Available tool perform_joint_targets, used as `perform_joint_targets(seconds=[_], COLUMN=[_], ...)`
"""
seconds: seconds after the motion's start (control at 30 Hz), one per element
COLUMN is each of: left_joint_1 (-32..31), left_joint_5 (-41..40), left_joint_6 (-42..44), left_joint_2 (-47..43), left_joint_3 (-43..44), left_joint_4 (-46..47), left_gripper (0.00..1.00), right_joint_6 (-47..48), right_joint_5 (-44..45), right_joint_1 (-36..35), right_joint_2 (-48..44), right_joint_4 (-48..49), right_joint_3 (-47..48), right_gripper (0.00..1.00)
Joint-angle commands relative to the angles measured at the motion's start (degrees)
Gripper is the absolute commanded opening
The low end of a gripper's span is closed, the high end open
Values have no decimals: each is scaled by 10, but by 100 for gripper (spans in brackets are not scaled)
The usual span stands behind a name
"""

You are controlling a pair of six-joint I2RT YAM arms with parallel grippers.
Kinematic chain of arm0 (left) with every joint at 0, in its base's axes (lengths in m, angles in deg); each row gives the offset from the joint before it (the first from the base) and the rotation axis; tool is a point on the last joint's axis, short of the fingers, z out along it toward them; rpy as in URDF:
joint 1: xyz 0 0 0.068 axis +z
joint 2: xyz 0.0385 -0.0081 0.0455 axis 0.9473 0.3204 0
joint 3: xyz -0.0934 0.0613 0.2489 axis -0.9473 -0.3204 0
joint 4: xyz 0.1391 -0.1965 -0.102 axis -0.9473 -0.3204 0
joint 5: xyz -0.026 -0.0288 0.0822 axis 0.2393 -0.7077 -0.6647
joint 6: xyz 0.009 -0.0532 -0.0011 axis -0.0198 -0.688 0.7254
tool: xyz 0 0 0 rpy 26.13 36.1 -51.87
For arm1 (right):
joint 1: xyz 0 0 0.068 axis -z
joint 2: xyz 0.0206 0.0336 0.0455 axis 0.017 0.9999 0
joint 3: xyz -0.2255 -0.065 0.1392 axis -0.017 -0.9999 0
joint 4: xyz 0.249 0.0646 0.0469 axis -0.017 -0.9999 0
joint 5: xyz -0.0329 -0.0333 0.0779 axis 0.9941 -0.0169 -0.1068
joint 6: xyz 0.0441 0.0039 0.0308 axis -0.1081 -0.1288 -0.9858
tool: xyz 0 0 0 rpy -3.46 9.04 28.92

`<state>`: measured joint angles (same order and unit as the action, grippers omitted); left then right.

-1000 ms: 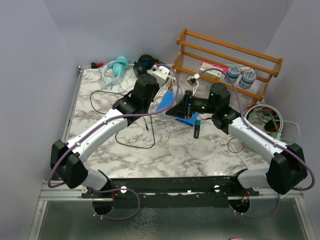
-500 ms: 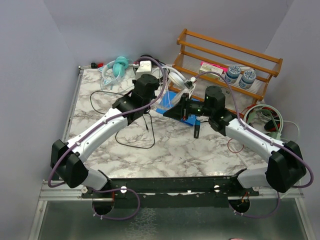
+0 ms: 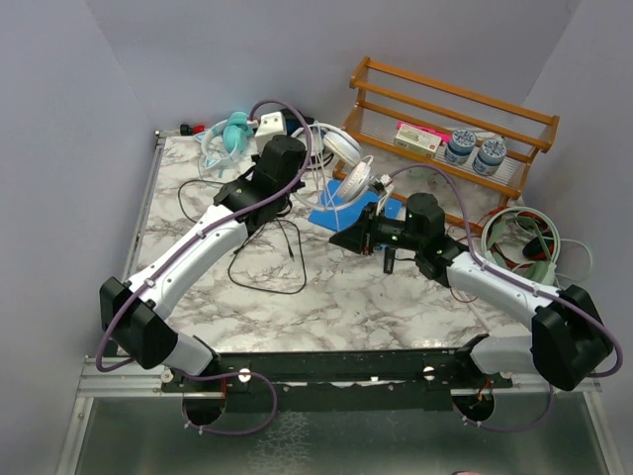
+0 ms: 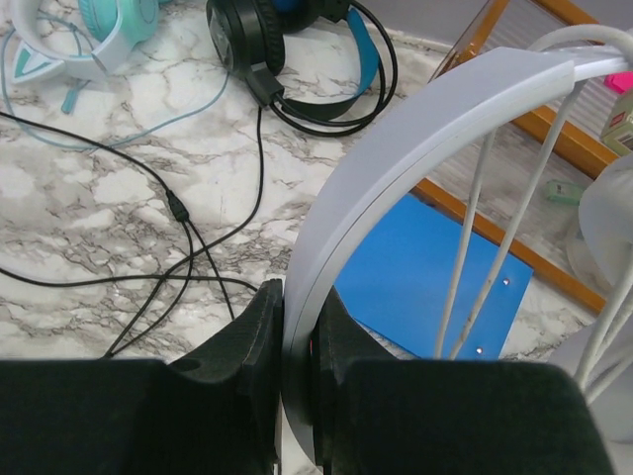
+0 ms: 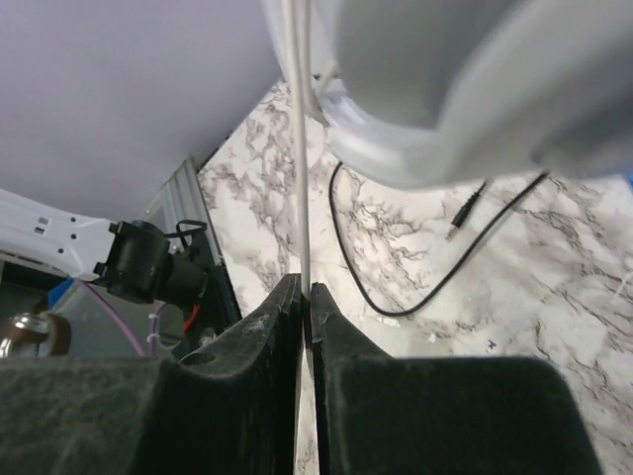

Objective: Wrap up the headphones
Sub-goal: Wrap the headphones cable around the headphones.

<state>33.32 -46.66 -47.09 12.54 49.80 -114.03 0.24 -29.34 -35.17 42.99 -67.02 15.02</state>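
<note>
My left gripper (image 4: 300, 307) is shut on the headband of the white headphones (image 4: 415, 148), holding them above the marble table (image 3: 198, 198). In the top view this gripper (image 3: 309, 158) is at the back centre, and a white ear cup (image 3: 358, 178) hangs to its right. My right gripper (image 5: 305, 292) is shut on the thin white cable (image 5: 302, 148), which runs taut up to the ear cup (image 5: 445, 99). The black headphones with blue accents (image 4: 287, 40) and the teal headphones (image 4: 99, 25) lie at the table's back left. The black headset's cable (image 3: 267, 267) trails loose over the table.
A wooden rack (image 3: 445, 109) at the back right holds two jars (image 3: 475, 148) and a pink box (image 3: 415, 139). A blue sheet (image 3: 341, 210) lies under the white headset, with a small black object (image 3: 391, 259) beside it. A coil of cables (image 3: 524, 237) sits at the right edge.
My left gripper has turned the white headset in place so its band and ear cup show. My right gripper has drawn the white cable nearer and lower.
</note>
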Motion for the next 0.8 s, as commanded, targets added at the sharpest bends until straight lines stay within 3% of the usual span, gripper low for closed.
perform_joint_targets(seconds=[0.0, 0.6, 0.77], left_joint_1=[12, 54, 60], left_joint_5=[51, 150, 173], left_joint_6=[-52, -87, -89], left_joint_2=[0, 0, 0], left_joint_3=[32, 30, 35], left_joint_4=[16, 5, 5], left_gripper=[0, 0, 0], right_joint_6=[-2, 5, 11], right_joint_5=[47, 58, 55], right_joint_1=[-4, -4, -5], right_joint_2=[-28, -31, -24], right_joint_4=[54, 140, 153], right_joint_3=[-48, -119, -129], right_gripper=[17, 20, 17])
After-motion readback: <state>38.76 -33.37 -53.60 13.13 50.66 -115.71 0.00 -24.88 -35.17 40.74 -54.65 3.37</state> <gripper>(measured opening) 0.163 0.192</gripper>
